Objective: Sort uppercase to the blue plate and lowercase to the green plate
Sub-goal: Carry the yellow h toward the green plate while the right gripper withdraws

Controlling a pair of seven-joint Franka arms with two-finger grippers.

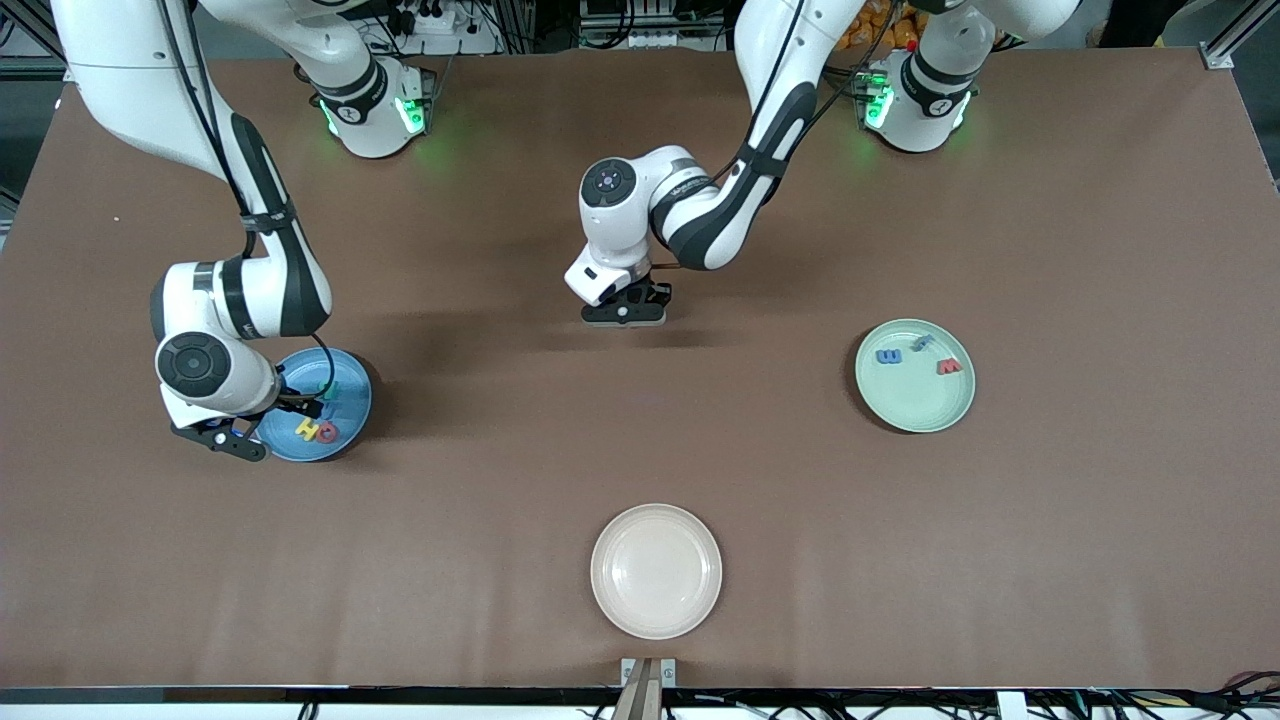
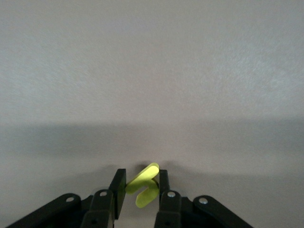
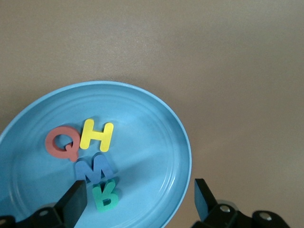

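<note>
My left gripper hangs low over the bare middle of the table, shut on the small yellow h, which sits tilted between its fingers. My right gripper stands open above the blue plate, nothing between its fingers. In that plate lie the uppercase letters: red Q, yellow H, blue W and teal R. The green plate, toward the left arm's end, holds the other lowercase letters: a blue E-shaped piece, a blue g and a red m.
A cream plate with nothing in it sits near the table's front edge, closest to the front camera. Brown tabletop stretches between the three plates.
</note>
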